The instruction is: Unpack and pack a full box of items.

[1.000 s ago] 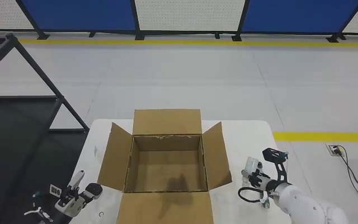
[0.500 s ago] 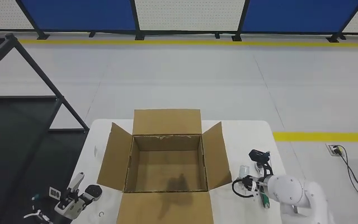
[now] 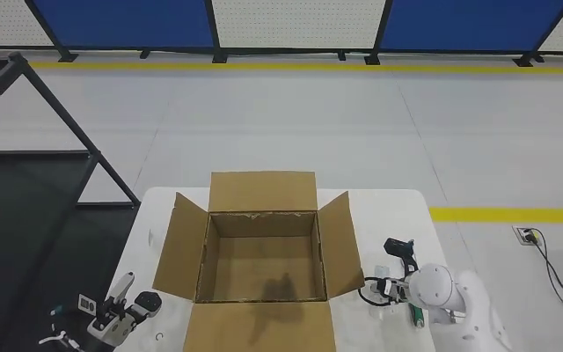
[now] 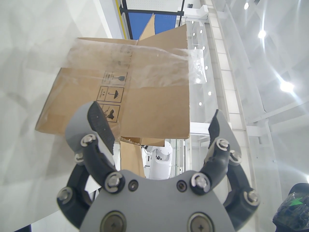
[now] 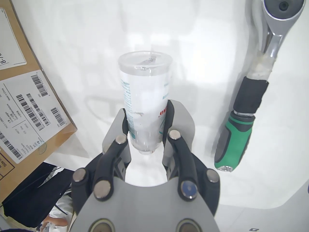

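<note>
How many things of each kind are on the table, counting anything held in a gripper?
Open brown cardboard box: 1
Clear plastic tube, held in the right gripper: 1
Steel ratchet wrench with green and black handle: 1
Total: 3

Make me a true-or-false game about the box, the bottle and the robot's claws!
1. The cardboard box has its flaps open. True.
2. The box is packed full of things. False: the top view shows only its bare bottom.
3. The right claw is shut on a clear bottle. True.
4. The left claw holds the ratchet wrench. False: the left claw is open and holds nothing, and the wrench lies on the white table beside the bottle.
</note>
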`<state>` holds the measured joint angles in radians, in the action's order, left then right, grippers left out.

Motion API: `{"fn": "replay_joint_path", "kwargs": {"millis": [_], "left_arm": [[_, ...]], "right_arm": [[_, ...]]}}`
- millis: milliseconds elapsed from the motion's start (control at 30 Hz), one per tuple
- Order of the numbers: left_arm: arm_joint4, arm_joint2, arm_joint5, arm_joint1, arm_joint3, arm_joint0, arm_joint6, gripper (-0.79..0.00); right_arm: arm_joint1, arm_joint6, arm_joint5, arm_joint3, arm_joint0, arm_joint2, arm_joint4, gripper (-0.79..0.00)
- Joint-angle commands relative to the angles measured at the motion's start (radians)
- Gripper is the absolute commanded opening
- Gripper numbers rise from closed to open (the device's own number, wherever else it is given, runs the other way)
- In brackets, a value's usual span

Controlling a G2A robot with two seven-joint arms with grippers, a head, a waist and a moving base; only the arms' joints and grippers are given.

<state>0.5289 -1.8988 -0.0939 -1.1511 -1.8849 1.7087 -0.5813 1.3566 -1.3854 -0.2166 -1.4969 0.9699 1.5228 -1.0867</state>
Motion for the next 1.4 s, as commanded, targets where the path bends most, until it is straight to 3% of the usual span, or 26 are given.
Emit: {"fn": "replay_joint_path", "kwargs": {"millis": [0,300,533,600,667,867,1033,1200,1367], "left_arm": [[-0.001,0.0,-0.002,0.0,0.0,0.001,0.001,0.0],[0.007,-0.004,-0.009,-0.001,-0.003,0.008,0.003,0.0],[0.058,-0.016,0.003,-0.003,-0.012,0.006,0.024,0.0],[0.072,-0.022,0.01,-0.004,-0.015,0.002,0.032,0.0],[0.093,-0.031,0.02,-0.004,-0.015,-0.003,0.043,0.0],[0.18,-0.068,0.131,-0.004,-0.016,-0.022,0.093,0.0],[0.207,-0.1,0.249,0.001,-0.027,-0.038,0.138,0.0],[0.287,-0.154,0.236,-0.002,-0.023,-0.042,0.15,0.0],[0.403,-0.253,0.179,-0.005,0.0,-0.022,0.083,0.0]], "right_arm": [[-0.002,0.001,-0.002,-0.003,0.002,-0.003,0.0,-0.48],[-0.011,0.011,-0.009,-0.035,0.004,-0.01,-0.007,-0.443],[-0.019,0.085,-0.032,-0.238,0.086,0.035,0.02,-0.394],[-0.022,0.107,-0.05,-0.315,0.12,0.048,0.011,-0.231],[-0.023,0.143,-0.073,-0.394,0.154,0.061,0.007,0.0],[-0.022,0.335,-0.097,-0.632,0.27,0.089,0.026,0.0],[-0.021,0.516,-0.089,-0.778,0.36,0.043,-0.069,0.0],[-0.02,0.631,-0.048,-0.853,0.4,-0.023,-0.128,0.0],[-0.022,0.588,-0.032,-0.853,0.391,-0.05,-0.164,0.0]]}}
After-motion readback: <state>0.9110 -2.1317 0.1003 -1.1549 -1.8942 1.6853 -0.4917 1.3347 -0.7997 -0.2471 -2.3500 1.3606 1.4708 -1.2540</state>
